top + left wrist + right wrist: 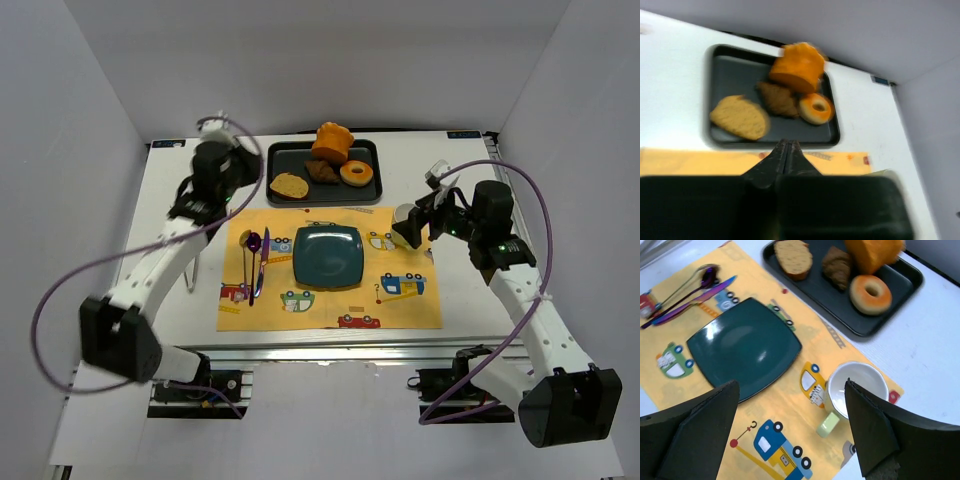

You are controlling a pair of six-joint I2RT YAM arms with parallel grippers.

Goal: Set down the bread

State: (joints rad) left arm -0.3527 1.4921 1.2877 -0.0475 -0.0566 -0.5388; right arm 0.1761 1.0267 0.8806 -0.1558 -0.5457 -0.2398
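Note:
The bread (289,185) is a flat golden-tan slice with a darker crust. It lies at the left end of the black tray (290,153), and also shows in the left wrist view (740,117) and the right wrist view (793,257). The empty teal plate (328,256) sits mid-placemat. My left gripper (247,178) is shut and empty; in its own view (786,143) it hovers just in front of the tray's near rim, right of the bread. My right gripper (410,228) is open and empty (791,385), above the placemat's right side.
The tray also holds a dark croissant-like lump (322,171), an orange donut (355,175) and an orange loaf (332,141). A white cup (856,385) stands beside the right gripper's fingers. Purple cutlery (256,258) lies left of the plate on the yellow placemat (400,310).

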